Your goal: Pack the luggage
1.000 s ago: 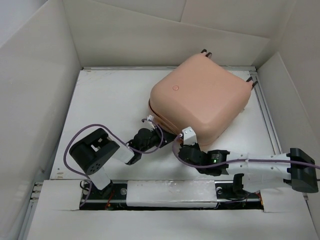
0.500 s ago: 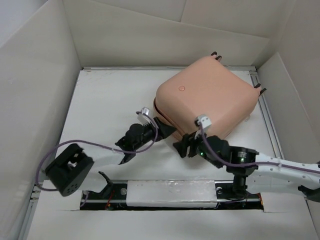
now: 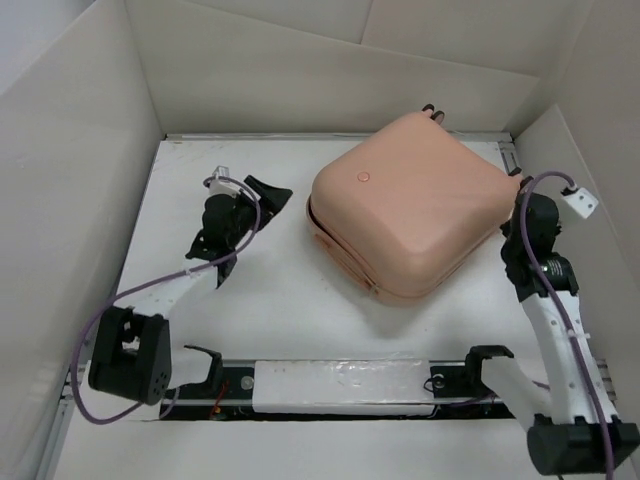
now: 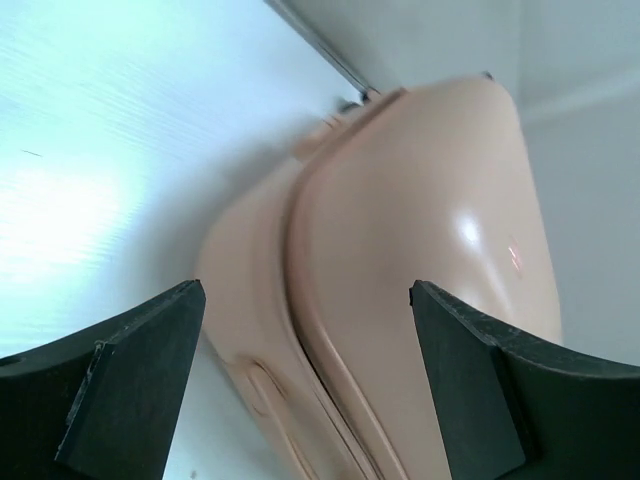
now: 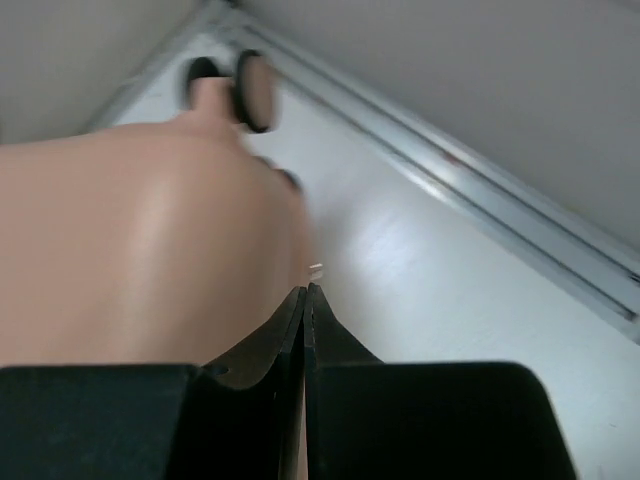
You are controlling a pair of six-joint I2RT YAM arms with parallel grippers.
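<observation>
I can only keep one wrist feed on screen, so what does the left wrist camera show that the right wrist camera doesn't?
Only the left wrist view: the left gripper, its jaws wide apart, and the seam between the two shells of the luggage. Only the right wrist view: the right gripper, its jaws pressed together on nothing, and a pair of caster wheels at the case's far corner. Both: the peach-pink luggage lying on the white table.

A white table [image 3: 262,312] sits enclosed by pale walls [image 3: 300,70] on three sides.
</observation>
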